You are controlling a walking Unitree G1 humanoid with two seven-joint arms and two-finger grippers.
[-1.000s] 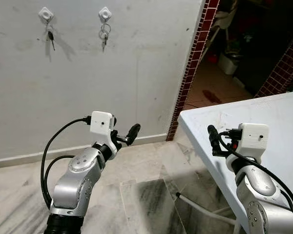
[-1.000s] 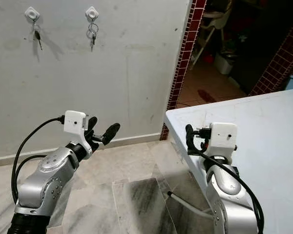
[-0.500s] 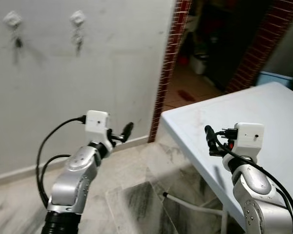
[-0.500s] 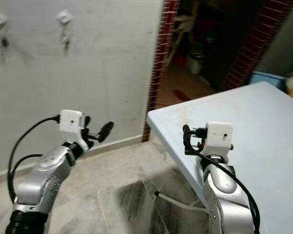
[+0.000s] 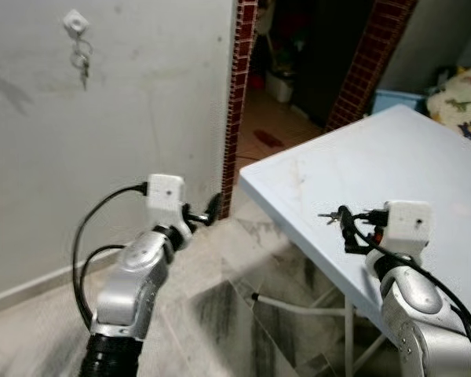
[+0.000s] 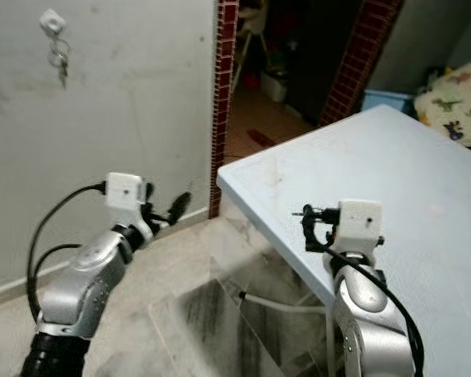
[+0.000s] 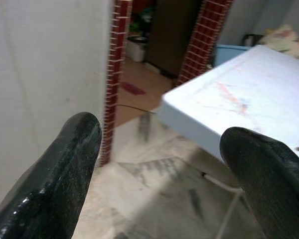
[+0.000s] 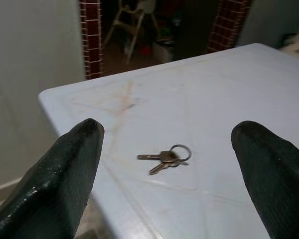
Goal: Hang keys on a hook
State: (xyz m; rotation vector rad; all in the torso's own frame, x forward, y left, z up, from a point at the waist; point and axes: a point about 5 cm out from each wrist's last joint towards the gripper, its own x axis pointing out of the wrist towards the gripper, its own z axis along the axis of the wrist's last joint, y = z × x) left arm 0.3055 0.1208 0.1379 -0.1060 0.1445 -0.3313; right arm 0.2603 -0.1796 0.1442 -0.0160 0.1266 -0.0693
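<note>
Here the keys (image 8: 165, 158) lie flat on the pale blue table (image 5: 392, 169), ahead of the right gripper (image 8: 169, 174), spread wide. The left gripper (image 7: 159, 164), also wide, hovers over the floor. Another bunch, seemingly keys, hangs on the wall hook (image 5: 76, 21).

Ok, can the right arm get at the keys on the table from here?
Probably yes. The keys lie flat on the bare table, and the right gripper faces them with fingers open and nothing between.
</note>
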